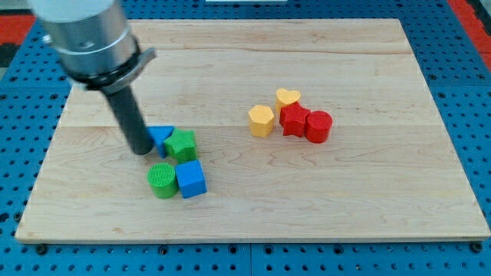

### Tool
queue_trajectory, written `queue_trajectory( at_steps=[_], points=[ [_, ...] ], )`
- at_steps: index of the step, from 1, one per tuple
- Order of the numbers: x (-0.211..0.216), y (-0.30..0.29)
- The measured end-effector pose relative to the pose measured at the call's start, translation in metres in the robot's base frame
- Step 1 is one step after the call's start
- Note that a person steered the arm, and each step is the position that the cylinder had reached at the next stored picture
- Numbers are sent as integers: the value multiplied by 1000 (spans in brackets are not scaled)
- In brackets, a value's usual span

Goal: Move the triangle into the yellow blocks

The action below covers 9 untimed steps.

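Observation:
The blue triangle (162, 137) lies left of the board's middle, partly hidden behind my rod. My tip (143, 150) touches its left side. A green star-shaped block (182, 145) sits against the triangle's right side. The two yellow blocks lie right of centre: a yellow heart (288, 96) at the top and a yellow rounded block (261, 120) below-left of it.
A green cylinder (161, 180) and a blue cube (191, 179) sit just below the triangle. A red star-shaped block (294, 120) sits right of the yellow blocks, and a red cylinder (318, 126) touches the star's right side. The wooden board (383, 192) rests on a blue pegboard.

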<state>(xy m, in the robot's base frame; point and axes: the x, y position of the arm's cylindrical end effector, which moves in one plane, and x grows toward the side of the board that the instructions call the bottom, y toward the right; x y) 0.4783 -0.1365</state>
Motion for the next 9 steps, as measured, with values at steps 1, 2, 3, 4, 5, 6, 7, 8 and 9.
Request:
queue_trajectory(
  at_steps=[1, 2, 3, 4, 5, 6, 7, 8, 9],
  points=[
    [-7, 48],
    [-12, 80],
    [-38, 48],
    [-60, 77],
    [-70, 134],
    [-79, 150],
    [-122, 151],
    [-112, 173],
    [-101, 172]
  ],
)
